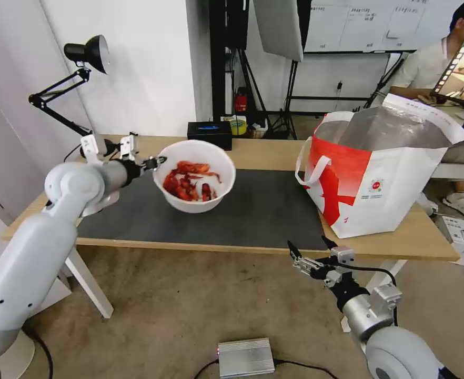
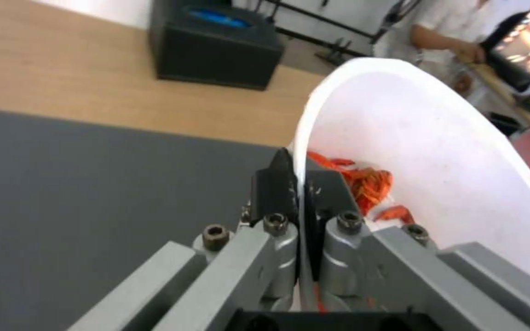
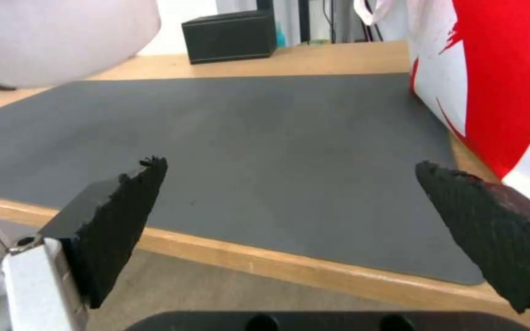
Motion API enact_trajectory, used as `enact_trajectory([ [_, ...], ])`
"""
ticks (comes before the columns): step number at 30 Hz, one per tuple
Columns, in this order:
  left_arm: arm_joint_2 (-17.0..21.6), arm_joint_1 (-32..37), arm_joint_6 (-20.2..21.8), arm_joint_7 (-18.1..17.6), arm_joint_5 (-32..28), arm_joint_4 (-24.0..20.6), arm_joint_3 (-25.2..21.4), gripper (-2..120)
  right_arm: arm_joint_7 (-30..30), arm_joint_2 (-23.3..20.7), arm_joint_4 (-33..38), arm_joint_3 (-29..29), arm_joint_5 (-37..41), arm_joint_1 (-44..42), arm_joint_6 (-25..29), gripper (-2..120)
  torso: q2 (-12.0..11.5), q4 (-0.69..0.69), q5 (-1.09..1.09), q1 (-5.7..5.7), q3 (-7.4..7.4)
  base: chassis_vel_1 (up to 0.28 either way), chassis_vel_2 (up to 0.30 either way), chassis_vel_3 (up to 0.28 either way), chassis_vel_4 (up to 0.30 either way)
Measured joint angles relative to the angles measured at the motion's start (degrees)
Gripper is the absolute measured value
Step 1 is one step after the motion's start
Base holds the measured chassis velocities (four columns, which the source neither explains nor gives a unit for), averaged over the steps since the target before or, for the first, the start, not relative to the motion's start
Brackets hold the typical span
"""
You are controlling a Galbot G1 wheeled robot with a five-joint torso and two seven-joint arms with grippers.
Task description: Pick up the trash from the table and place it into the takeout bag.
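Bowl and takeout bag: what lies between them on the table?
Head view: bare dark mat lies between the white bowl, held by the left hand, and the takeout bag.

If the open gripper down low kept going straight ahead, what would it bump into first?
Probably the front edge of the table. The right gripper hangs open just off that edge, pointing across the dark mat; whether it would clear the wood is hard to judge. The takeout bag stands off to one side.

Bright, even indoor light, soft shadows — wrist views approx. blurry up close, head view edges bowed.
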Motion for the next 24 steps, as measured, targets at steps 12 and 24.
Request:
enact_trajectory([
  [12, -4.1, -7.4, 0.0, -0.1, -4.1, 1.6, 3.2, 0, 0.0, 0.0, 0.0, 0.0, 0.0, 0.0, 0.0, 100, 0.0, 0.01, -0.01, 0.00, 0.00, 0.000, 0.000, 0.000, 0.000],
  [24, -10.5, -16.3, 0.0, -1.0, -6.4, 5.7, 7.4, 0, 0.0, 0.0, 0.0, 0.0, 0.0, 0.0, 0.0, 100, 0.0, -0.01, 0.00, 0.00, 0.00, 0.000, 0.000, 0.000, 0.000],
])
